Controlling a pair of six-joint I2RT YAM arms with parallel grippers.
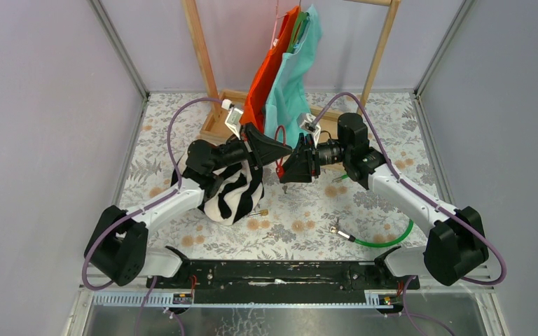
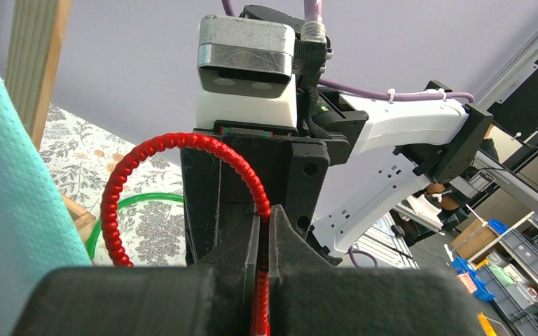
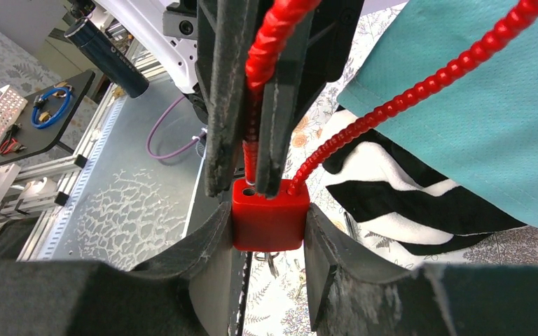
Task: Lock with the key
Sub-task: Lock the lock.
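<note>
left tool [image 2: 262, 225]: clamps red cable [image 2: 147, 155] | right tool [image 3: 267, 211]: clamps red padlock [image 3: 266, 229]

The red lock body [image 3: 267, 224], a small square block, hung upright in the air over the middle of the desk [image 1: 392, 203], toward its far edge, clamped between the right fingers [image 3: 207, 252]. Its red ribbed cable [image 3: 406, 94] rose from the top in a loop. The cable's free end, pinched by the left fingers [image 3: 280, 140], met the hole beside it. A small key [image 3: 269, 260] dangled beneath the body.
</note>
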